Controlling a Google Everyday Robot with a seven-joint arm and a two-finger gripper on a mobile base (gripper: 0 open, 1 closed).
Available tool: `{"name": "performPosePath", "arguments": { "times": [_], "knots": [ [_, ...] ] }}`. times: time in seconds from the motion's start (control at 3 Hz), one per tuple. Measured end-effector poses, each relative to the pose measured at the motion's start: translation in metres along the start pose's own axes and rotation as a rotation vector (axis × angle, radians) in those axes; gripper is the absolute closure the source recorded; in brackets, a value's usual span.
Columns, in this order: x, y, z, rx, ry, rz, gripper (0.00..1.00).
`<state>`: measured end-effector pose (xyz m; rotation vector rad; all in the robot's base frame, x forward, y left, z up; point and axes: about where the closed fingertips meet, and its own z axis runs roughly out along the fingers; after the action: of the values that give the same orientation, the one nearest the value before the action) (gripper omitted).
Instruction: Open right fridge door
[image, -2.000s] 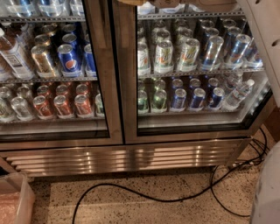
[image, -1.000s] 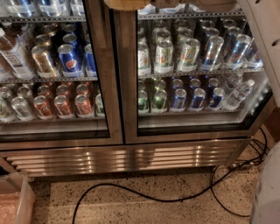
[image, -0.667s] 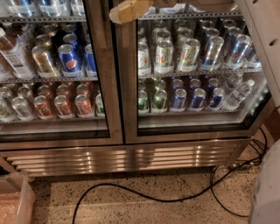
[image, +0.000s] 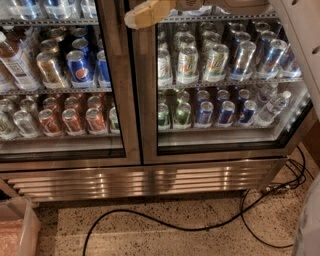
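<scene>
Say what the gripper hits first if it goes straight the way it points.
The gripper, at top centre over the right door and its inner frame, points left and slightly down. It would likely meet the frame of the left door first; depth is unclear.

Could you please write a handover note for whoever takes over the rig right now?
The end effector is at the top of the view, in front of the right fridge door, at its inner frame edge by the centre seam; contact unclear.
The door is closed, flush with the left door.
Done: approach only.
Left: grip the door, swing it open; mind the black cable on the floor.
</scene>
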<state>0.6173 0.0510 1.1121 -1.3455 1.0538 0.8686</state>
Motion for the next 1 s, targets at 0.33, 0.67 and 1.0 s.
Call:
{"name": "performPosePath", "arguments": {
  "times": [0.33, 0.67, 1.0],
  "knots": [
    [-0.0015, 0.0040, 0.0011, 0.000, 0.000, 0.000, 0.00],
    [-0.0015, 0.0094, 0.0010, 0.005, -0.021, 0.015, 0.00],
    [-0.0019, 0.0106, 0.0020, 0.005, -0.021, 0.015, 0.00]
  ]
}}
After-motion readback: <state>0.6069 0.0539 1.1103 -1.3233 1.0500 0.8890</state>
